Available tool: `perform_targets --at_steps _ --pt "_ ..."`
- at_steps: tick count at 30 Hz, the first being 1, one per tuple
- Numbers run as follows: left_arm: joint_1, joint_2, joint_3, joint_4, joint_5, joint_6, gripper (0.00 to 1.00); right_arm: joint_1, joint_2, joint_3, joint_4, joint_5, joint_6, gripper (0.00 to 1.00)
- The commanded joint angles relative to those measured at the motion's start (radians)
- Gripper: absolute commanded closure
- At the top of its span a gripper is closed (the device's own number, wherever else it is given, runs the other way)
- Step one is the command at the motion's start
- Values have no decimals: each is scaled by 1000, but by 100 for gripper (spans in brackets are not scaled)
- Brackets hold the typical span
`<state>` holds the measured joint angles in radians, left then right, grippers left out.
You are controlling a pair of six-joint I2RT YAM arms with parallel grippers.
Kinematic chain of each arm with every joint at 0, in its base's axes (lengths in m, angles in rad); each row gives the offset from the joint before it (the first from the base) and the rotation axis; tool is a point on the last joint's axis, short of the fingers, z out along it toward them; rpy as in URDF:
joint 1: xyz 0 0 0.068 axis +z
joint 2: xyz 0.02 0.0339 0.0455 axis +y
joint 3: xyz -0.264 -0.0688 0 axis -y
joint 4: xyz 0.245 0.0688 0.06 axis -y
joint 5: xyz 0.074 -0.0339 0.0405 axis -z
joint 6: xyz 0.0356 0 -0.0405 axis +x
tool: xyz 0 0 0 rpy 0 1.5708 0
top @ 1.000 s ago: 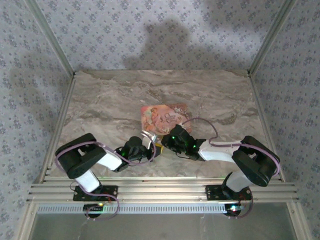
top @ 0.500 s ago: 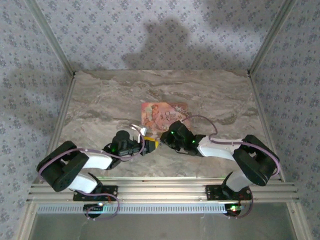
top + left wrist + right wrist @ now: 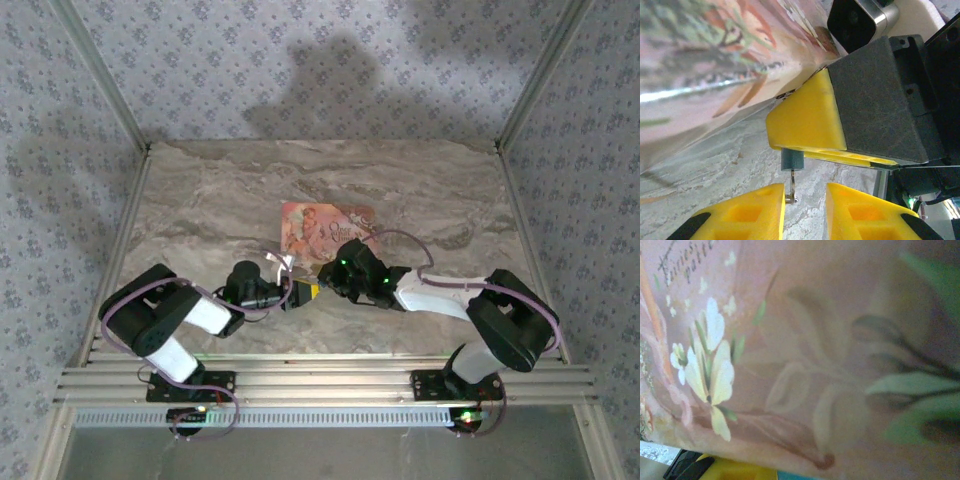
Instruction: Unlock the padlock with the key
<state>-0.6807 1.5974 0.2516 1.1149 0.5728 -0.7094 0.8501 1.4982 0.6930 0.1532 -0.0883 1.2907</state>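
— Left arm's elbow has swung back in toward its base. What is its tool (image 3: 805, 196) doing?
— Spread apart, gripping nothing. Straight ahead, the right tool (image 3: 777, 144) looks clamped on the blue padlock (image 3: 792, 160), low over the counter (image 3: 715, 170) beside the pink box (image 3: 715, 60).
— Axis?
— Its pale metal part (image 3: 791, 189) points into the left tool's gap, touching one finger (image 3: 765, 205).

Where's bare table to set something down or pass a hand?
Free: the far strip of table between the pink box and back wall; the left stretch between box and left rail; the right stretch toward the right rail. Crowded: near centre, where left gripper and right gripper meet at the box's near edge.
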Motion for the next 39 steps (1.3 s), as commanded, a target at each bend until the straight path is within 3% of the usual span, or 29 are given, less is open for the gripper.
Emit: perform_targets --at_steps 1,39 --pt "3 -6 1 49 17 -4 74 -2 -13 34 14 -41 29 100" --pt "-47 37 41 -13 -61 40 72 -1 5 68 14 -56 29 100"
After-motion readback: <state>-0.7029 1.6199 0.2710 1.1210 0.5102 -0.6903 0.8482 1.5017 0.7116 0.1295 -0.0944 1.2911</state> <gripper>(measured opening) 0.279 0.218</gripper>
